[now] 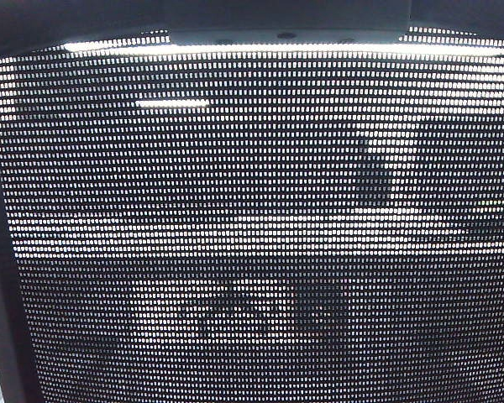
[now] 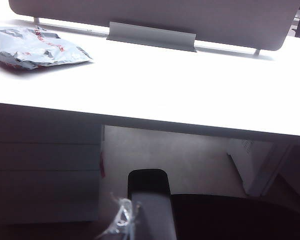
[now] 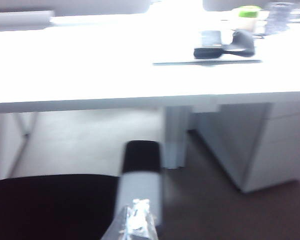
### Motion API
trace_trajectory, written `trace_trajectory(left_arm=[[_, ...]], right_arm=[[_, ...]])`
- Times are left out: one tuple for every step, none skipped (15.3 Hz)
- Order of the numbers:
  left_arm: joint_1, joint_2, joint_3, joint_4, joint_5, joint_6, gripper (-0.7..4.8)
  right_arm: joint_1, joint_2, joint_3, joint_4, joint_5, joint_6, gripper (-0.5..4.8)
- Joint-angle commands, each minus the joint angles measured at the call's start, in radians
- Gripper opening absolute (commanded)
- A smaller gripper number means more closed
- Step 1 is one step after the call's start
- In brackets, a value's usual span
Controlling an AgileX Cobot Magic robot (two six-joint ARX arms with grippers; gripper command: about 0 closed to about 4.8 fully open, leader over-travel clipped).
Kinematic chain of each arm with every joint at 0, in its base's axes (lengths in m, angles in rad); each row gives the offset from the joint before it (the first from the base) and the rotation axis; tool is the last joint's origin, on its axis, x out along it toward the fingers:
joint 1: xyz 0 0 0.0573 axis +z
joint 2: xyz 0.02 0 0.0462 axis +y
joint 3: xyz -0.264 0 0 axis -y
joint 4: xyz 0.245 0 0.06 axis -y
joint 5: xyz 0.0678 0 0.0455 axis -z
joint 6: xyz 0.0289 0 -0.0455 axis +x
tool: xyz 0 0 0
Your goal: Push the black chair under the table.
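The right gripper [image 3: 136, 222] sits over the black chair [image 3: 50, 205] facing the table [image 3: 90, 70].

Little of the robot shows. In the left wrist view, the left gripper [image 2: 121, 220] appears only as a thin, pale, glossy tip, translucent-looking with bright glints and a forked outline. In the right wrist view, the right gripper [image 3: 136, 222] is a similar silvery, blurred tip with shiny facets. Whether either pair of jaws stands apart is unclear. The exterior view shows neither arm.

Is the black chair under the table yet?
Not yet: black chair seat and armrest sit before the table edge, floor visible beneath.
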Motion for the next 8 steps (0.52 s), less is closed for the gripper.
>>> trace_trajectory(left_arm=[[0.002, 0.001, 0.000, 0.006, 0.004, 0.008, -0.05], [0.002, 0.001, 0.000, 0.006, 0.004, 0.008, -0.05], [0.002, 0.001, 0.000, 0.006, 0.004, 0.008, -0.05], [0.002, 0.001, 0.000, 0.006, 0.004, 0.008, -0.05], [0.002, 0.001, 0.000, 0.009, 0.005, 0.005, -0.05], [0.001, 0.001, 0.000, 0.031, 0.059, -0.071, -0.05], [0.001, 0.001, 0.002, 0.065, 0.145, -0.138, -0.05], [0.001, 0.001, 0.002, 0.127, 0.282, -0.195, -0.05]], right_arm=[[0.000, -0.001, 0.000, 0.035, 0.083, 0.006, -0.01], [0.000, -0.001, 0.000, 0.048, 0.083, 0.017, -0.01], [0.000, -0.001, 0.000, 0.059, 0.083, 0.033, -0.01], [0.000, -0.001, 0.000, 0.076, 0.083, 0.042, -0.01], [0.000, -0.001, 0.001, 0.085, 0.083, 0.051, -0.01], [0.000, -0.001, 0.015, 0.091, 0.083, 0.092, -0.01], [0.000, -0.001, 0.034, 0.087, 0.082, 0.146, -0.02], [0.000, -0.001, 0.071, 0.068, 0.082, 0.198, -0.02]])
